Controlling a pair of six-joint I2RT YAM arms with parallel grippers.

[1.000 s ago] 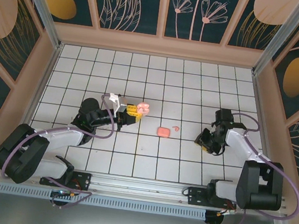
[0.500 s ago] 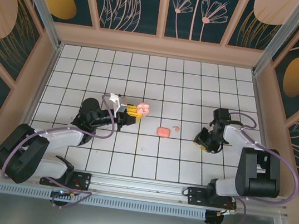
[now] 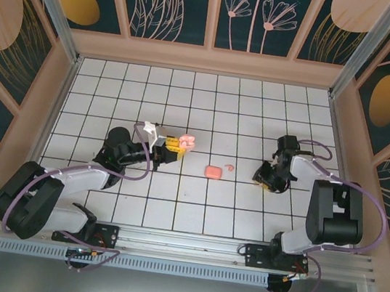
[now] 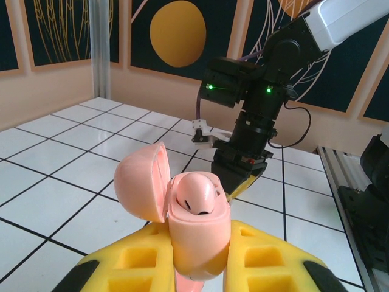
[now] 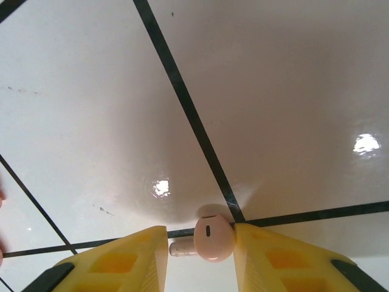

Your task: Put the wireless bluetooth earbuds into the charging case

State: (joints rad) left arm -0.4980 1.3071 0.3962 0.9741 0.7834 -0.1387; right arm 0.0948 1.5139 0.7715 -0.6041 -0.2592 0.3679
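Note:
My left gripper [image 3: 173, 145] is shut on the pink charging case [image 3: 185, 142], held above the floor left of centre. In the left wrist view the case [image 4: 197, 240] stands upright between the yellow fingers [image 4: 130, 264], its lid [image 4: 143, 188] swung open to the left. One pale-pink earbud [image 4: 197, 193] sits in it. My right gripper [image 3: 262, 180] is down on the tiles at the right. In the right wrist view the other earbud [image 5: 214, 237] lies crosswise between its open fingers: head against the right finger [image 5: 285, 261], stem tip almost at the left one.
A larger pink rounded-rectangular piece [image 3: 212, 171] lies on the tiles between the grippers, with a small pink curl [image 3: 229, 168] just right of it. Wooden walls [image 3: 208, 60] ring the white tiled floor. The right arm's wrist [image 4: 252, 131] stands well beyond the case.
The right arm's elbow has swung away from the base while its gripper stayed low on nearly the same tile. The left arm and the case have not moved.

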